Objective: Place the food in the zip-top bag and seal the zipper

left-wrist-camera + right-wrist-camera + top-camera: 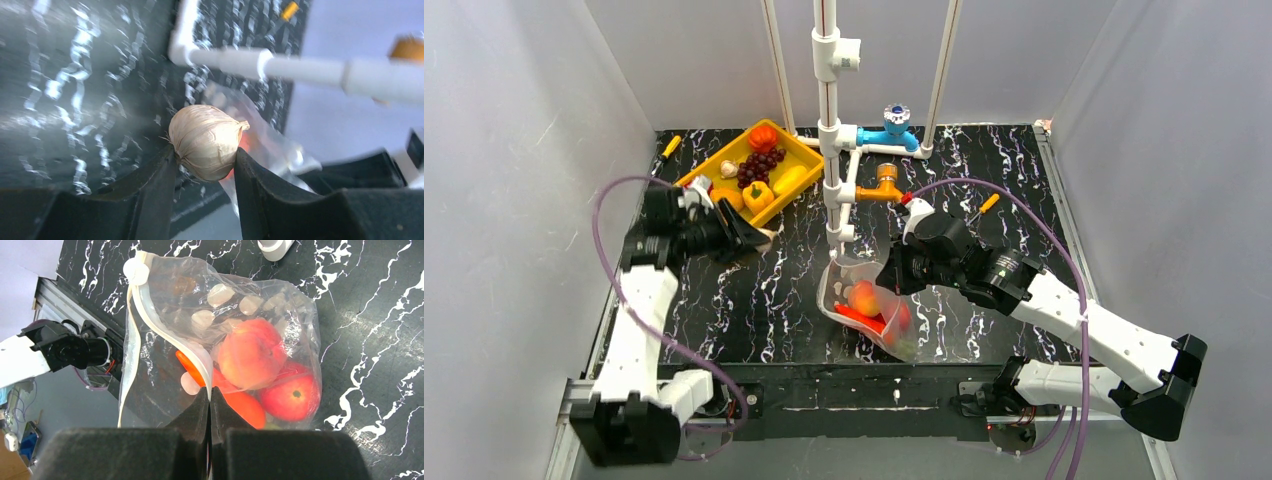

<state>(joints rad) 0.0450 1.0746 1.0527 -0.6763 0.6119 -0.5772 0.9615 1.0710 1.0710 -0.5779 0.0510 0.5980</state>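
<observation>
A garlic bulb (202,132) sits between the fingers of the left claw (204,155), above the surface (764,300). Just behind that claw lies the tray (799,143), with grapes (759,165) in it. The zip-top bag (280,305) is pinched at its mouth edge in the right claw (210,392) and spreads out ahead of it; inside, in front of the claw tips, a peach (250,357) lies against a tomato (292,397). The pipe stand (829,130) rises between the two claws, behind the bag

Clear crinkly plastic zip-top bag (165,315); matt papery garlic (205,142); glossy smooth tomato (292,395); glossy black marbled surface (375,315).
</observation>
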